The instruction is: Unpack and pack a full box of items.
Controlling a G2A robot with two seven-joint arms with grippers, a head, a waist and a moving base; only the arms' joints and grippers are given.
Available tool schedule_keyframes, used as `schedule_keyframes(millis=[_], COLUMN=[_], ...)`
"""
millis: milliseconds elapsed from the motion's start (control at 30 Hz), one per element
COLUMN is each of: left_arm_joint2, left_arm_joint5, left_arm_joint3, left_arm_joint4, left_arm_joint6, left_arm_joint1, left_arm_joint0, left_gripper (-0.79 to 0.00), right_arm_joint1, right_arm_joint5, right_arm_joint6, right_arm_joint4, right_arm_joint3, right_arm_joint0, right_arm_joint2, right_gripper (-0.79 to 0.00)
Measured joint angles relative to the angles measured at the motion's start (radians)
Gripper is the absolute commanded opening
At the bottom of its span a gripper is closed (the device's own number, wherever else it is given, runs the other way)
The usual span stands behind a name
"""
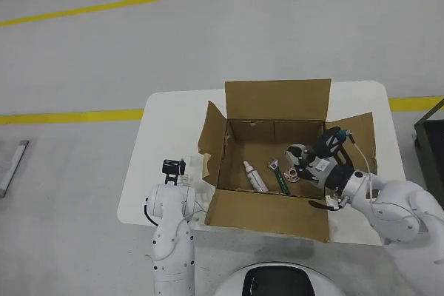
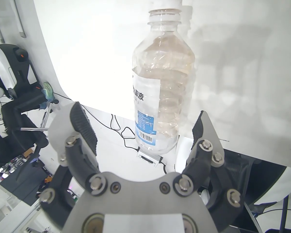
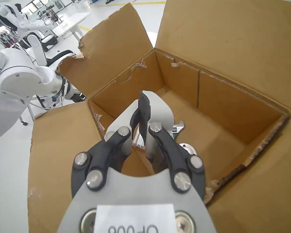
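An open cardboard box [image 1: 270, 211] stands in the middle of the white table [image 1: 170, 126]. On its floor lie a small white bottle [image 1: 253, 176], a green-handled wrench [image 1: 277, 176] and a round metal part [image 1: 291, 177]. My right gripper [image 1: 294, 157] hangs inside the box above the wrench [image 3: 178, 128], and in the right wrist view this gripper [image 3: 143, 98] is shut with nothing visible between its pads. To the left of the box, my left gripper [image 2: 140, 112] is open. A clear bottle with a white cap [image 2: 160, 86] sits on the table just beyond its fingers [image 2: 82, 124], untouched.
All the box flaps [image 1: 277, 98] are folded outward, the left one torn. A dark green rack [image 1: 436, 148] stands off the table's right end. The table's left edge is close to my left arm [image 1: 170, 214].
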Motion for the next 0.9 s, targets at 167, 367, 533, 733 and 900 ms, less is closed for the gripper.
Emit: schedule_keyframes(millis=[167, 367, 533, 733, 900], left_arm_joint2=[0.0, 0.0, 0.0, 0.0, 0.0], left_arm_joint5=[0.0, 0.0, 0.0, 0.0, 0.0], left_arm_joint3=[0.0, 0.0, 0.0, 0.0, 0.0], left_arm_joint4=[0.0, 0.0, 0.0, 0.0, 0.0], left_arm_joint6=[0.0, 0.0, 0.0, 0.0, 0.0], left_arm_joint1=[0.0, 0.0, 0.0, 0.0, 0.0], left_arm_joint0=[0.0, 0.0, 0.0, 0.0, 0.0], left_gripper=[0.0, 0.0, 0.0, 0.0, 0.0], right_arm_joint1=[0.001, -0.017, -0.051, -0.077, -0.076], right_arm_joint5=[0.025, 0.25, 0.403, 0.488, 0.485], right_arm_joint6=[0.006, 0.23, 0.359, 0.39, 0.39], right_arm_joint4=[-0.054, -0.203, -0.221, -0.256, -0.255], right_arm_joint3=[-0.016, 0.01, 0.136, 0.242, 0.24], right_arm_joint0=[0.005, 0.149, 0.317, 0.419, 0.417], right_arm_joint2=[-0.008, -0.155, -0.318, -0.413, -0.411], right_gripper=[-0.785, -0.785, -0.785, -0.785, -0.785])
